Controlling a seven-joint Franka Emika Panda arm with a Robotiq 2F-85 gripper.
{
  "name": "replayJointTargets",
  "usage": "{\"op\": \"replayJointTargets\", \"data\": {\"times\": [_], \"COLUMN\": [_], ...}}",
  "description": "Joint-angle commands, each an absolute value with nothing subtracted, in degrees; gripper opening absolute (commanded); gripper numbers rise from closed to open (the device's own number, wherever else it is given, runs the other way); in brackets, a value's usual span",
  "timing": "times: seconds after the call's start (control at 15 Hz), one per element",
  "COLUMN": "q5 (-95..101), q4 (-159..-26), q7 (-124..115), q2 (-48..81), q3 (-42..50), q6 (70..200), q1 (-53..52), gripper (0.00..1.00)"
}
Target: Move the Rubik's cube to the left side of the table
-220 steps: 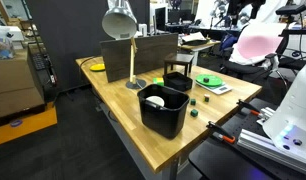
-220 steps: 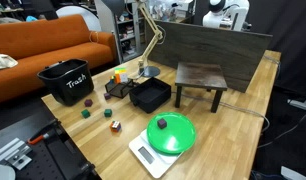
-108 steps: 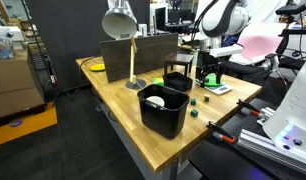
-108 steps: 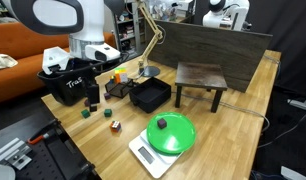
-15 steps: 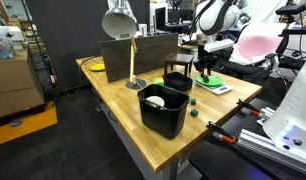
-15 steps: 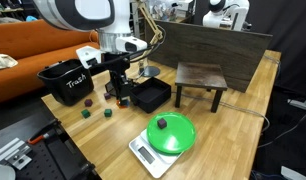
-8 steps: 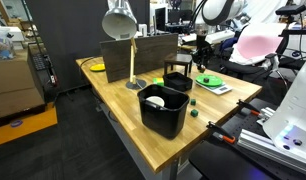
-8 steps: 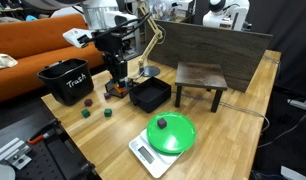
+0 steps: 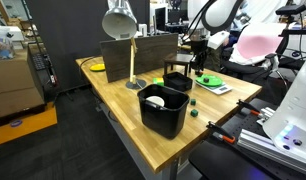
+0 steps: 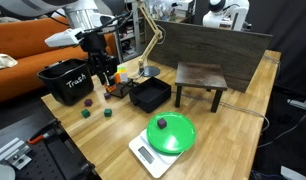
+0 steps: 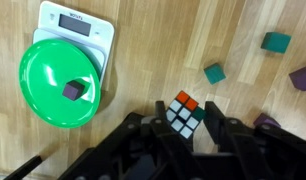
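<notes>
In the wrist view the Rubik's cube [image 11: 183, 116] shows white, orange and green tiles. It sits tilted between the two black fingers [image 11: 154, 112] of my gripper [image 11: 184, 109], which is shut on it. The cube hangs above the light wooden table [image 11: 153, 40], clear of the top. In both exterior views the gripper [image 10: 103, 74] [image 9: 197, 62] hangs over the table [image 10: 228, 135], in the second between the black bin [image 10: 65, 82] and the black tray [image 10: 150, 95]. The cube's orange tiles can be made out in the second.
A green bowl [image 11: 61, 88] holding a dark block rests on a white scale [image 11: 78, 20]. Teal blocks [image 11: 214, 73] and purple blocks [image 11: 301, 78] lie loose on the wood. A small dark stool [image 10: 201, 78], a desk lamp [image 10: 148, 40] and a dark back board [image 10: 218, 42] stand nearby.
The arm has come down and sideways and taken the cube. The gripper was open and is now shut on the cube.
</notes>
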State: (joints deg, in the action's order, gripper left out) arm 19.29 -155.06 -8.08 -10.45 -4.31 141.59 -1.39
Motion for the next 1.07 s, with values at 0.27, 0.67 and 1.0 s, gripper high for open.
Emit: {"op": "replayJointTargets", "data": {"times": [0.27, 0.67, 1.0], "q5": [20.97, 20.97, 26.92], "q4": [-156.75, -156.86, -152.83], "q7": [-6.24, -5.52, -5.99], "q2": [-10.18, -10.19, -7.17], "q3": [-7.09, -7.04, -9.08], "q6": [141.48, 141.49, 141.32], "q1": [-3.58, -3.67, -3.85], "gripper": [0.42, 0.17, 0.17]}}
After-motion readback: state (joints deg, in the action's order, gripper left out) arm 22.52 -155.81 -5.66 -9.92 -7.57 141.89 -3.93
